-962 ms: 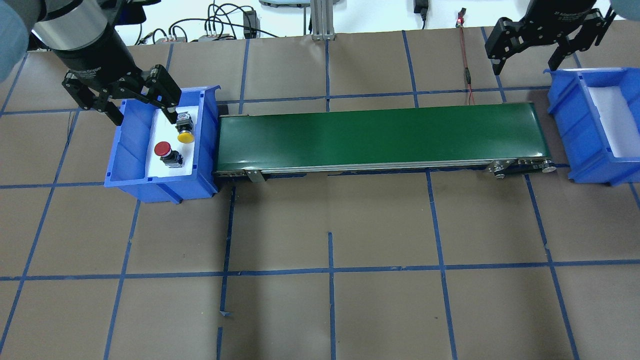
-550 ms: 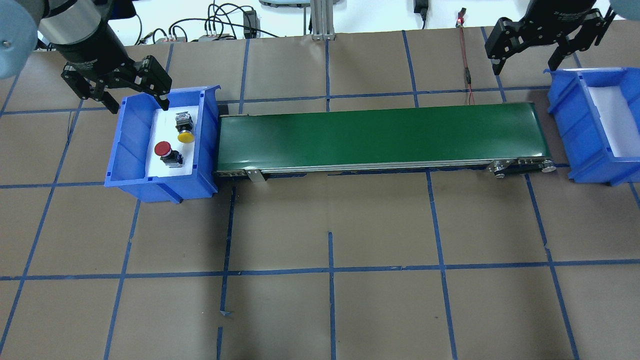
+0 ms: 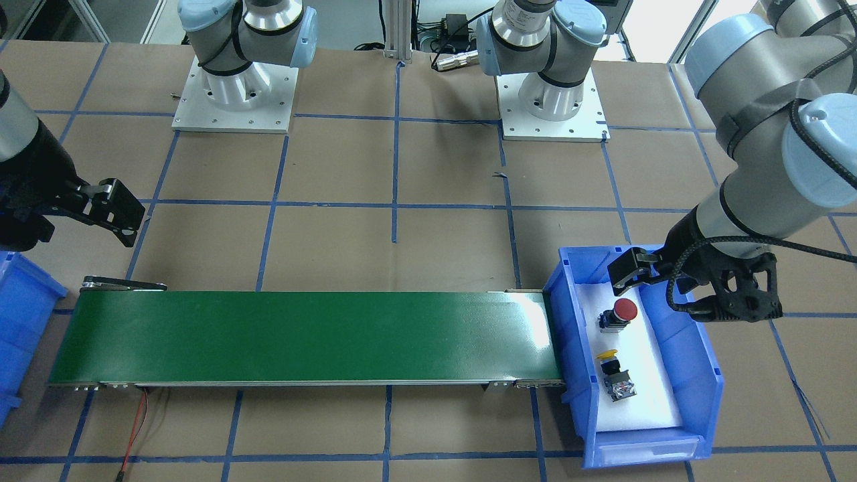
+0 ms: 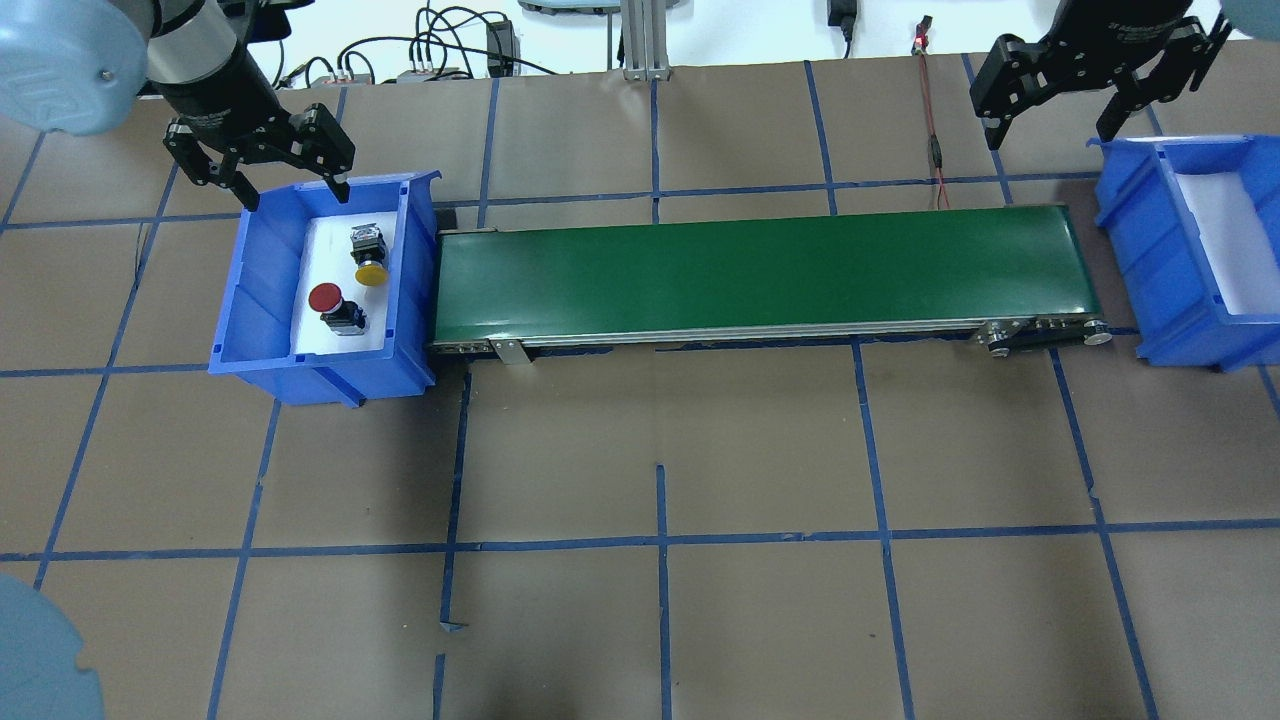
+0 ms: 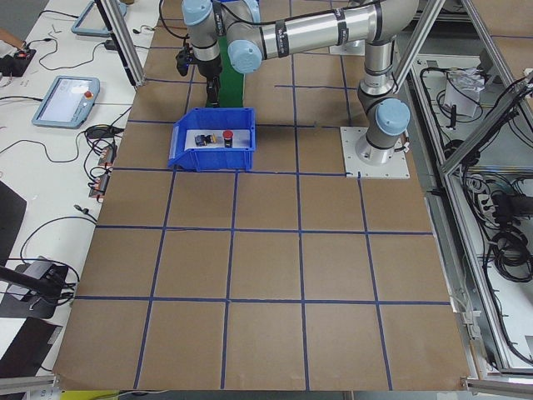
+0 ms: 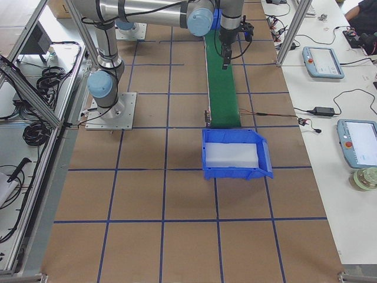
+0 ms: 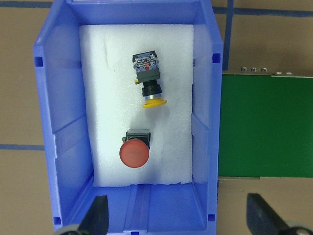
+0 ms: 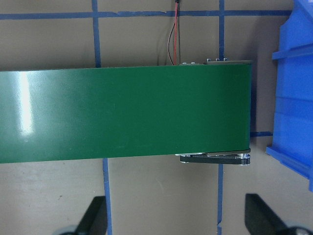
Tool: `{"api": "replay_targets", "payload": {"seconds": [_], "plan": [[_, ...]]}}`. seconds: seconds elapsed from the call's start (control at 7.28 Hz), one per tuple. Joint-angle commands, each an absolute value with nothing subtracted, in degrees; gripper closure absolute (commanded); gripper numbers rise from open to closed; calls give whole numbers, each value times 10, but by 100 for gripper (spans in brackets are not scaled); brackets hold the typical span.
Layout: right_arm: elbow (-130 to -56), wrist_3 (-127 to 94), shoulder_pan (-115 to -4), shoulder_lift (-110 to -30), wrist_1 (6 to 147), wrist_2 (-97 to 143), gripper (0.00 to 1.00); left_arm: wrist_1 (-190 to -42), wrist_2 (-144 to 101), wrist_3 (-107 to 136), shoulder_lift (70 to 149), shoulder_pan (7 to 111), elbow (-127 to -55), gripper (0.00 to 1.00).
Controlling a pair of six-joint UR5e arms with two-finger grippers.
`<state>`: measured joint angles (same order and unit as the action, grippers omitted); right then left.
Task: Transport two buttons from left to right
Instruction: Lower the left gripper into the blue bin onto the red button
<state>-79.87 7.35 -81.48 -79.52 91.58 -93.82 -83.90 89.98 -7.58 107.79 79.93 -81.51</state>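
Pre-grasp: left end effector [image 4: 297,190] spread, empty, over blue bin's [image 4: 232,320] 12 o'clock rim; next, descend and pinch red button [image 4: 370,258]; right end effector [image 4: 1050,120] spread, idle.

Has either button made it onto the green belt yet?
No, the red button and the yellow button both lie on the white pad inside the blue bin beside the belt.

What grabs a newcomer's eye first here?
The long green conveyor belt spans the table's middle between a blue left bin and right bin. In the left bin, the red button and yellow button sit on white foam, the open left gripper hovering above.
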Motion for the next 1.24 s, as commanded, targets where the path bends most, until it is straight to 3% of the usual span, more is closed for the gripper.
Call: {"api": "replay_targets", "payload": {"seconds": [0.0, 1.1], "plan": [[-798, 74, -816, -795, 917, -938, 0, -826, 899, -92, 1115, 771, -820, 0], [-797, 75, -815, -794, 918, -938, 0, -687, 915, -99, 1119, 766, -954, 1]]}}
